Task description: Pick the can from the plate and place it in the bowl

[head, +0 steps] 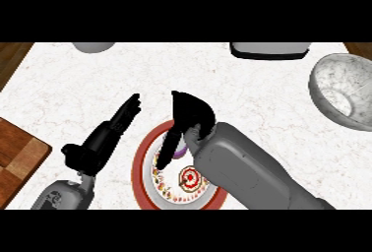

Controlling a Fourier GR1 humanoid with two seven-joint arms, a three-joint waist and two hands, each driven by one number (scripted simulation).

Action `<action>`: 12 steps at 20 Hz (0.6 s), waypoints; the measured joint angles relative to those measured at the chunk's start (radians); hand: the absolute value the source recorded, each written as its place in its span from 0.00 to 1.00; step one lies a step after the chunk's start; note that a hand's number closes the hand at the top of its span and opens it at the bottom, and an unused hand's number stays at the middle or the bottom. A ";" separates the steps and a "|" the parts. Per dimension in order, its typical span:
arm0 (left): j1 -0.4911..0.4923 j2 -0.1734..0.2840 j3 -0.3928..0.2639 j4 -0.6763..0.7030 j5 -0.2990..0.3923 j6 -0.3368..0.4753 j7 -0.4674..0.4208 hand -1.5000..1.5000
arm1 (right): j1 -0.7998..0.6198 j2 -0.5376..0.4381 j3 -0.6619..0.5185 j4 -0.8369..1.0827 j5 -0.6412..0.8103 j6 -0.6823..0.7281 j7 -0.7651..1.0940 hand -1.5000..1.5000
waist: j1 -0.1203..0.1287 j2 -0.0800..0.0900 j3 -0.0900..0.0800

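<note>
A plate [145, 167] with a red rim and a patterned white centre lies at the lower middle of the counter. My right hand [193, 114] hangs over its upper part, thumb out straight, above a small purple can [180, 150], of which only a sliver shows. The grey forearm covers the plate's right side. A grey marbled bowl [341, 91] stands at the right edge, well apart from the hand. My left hand [120, 123] rests left of the plate with straight fingers pointing up and right, holding nothing.
A wooden cutting board [18, 160] lies at the left edge. A grey round object [93, 47] and a dark-and-white container [269, 50] stand along the counter's far edge. White marble counter stretches between the plate and the bowl.
</note>
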 measured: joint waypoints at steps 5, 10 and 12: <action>0.022 -0.010 -0.004 0.002 -0.016 -0.001 -0.015 0.50 | -0.034 -0.001 0.068 0.023 0.000 -0.028 0.005 0.00 | -0.005 -0.001 0.001; 0.017 -0.021 -0.001 -0.010 -0.025 0.004 0.010 0.50 | -0.050 -0.001 0.130 0.042 0.037 -0.069 -0.002 0.00 | -0.009 -0.001 0.001; 0.011 -0.013 0.014 -0.013 -0.019 -0.003 0.017 0.50 | -0.039 -0.002 0.152 0.048 0.065 -0.076 -0.007 0.00 | -0.013 -0.002 0.001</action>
